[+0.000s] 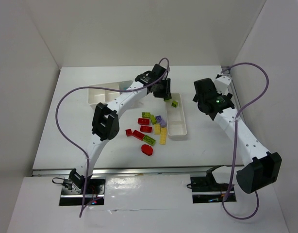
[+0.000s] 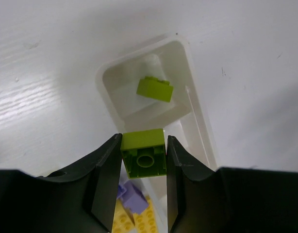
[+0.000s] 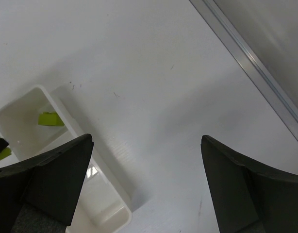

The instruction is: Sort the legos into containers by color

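My left gripper (image 2: 144, 158) is shut on a lime green lego (image 2: 143, 153) and holds it above the far end of the narrow white tray (image 2: 202, 131). Another lime green lego (image 2: 155, 89) lies in that tray's end compartment; it also shows in the top view (image 1: 174, 103) and the right wrist view (image 3: 50, 119). In the top view the left gripper (image 1: 166, 92) hangs over the tray (image 1: 178, 130). My right gripper (image 3: 146, 184) is open and empty over bare table right of the tray (image 3: 115, 194). Red, yellow, lime and lilac legos (image 1: 150, 130) lie loose left of the tray.
The wider white tray (image 1: 98, 94) stands at the back left, partly hidden by the left arm. A flat red oval piece (image 1: 147, 149) lies nearest the front. Lilac (image 2: 134, 196) and yellow legos (image 2: 139, 221) show below the left jaws. A metal rail (image 3: 256, 68) runs along the table edge.
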